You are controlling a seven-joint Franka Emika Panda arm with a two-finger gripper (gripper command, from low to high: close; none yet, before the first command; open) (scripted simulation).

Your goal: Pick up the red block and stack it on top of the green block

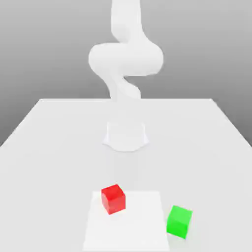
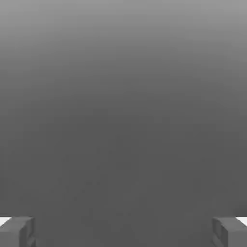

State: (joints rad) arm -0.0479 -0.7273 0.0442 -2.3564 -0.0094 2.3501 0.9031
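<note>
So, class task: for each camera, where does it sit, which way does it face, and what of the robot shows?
Exterior view: off the arm, across the table, facing the arm's base, with the red block and green block nearest.
Hand view: on the hand, facing plain grey; two fingertips set wide apart.
Shared: only the arm itself.

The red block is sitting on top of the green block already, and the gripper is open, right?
Not quite. In the exterior view the red block sits on the table, apart from the green block, not on it. The gripper is open, as the hand view shows.
</note>
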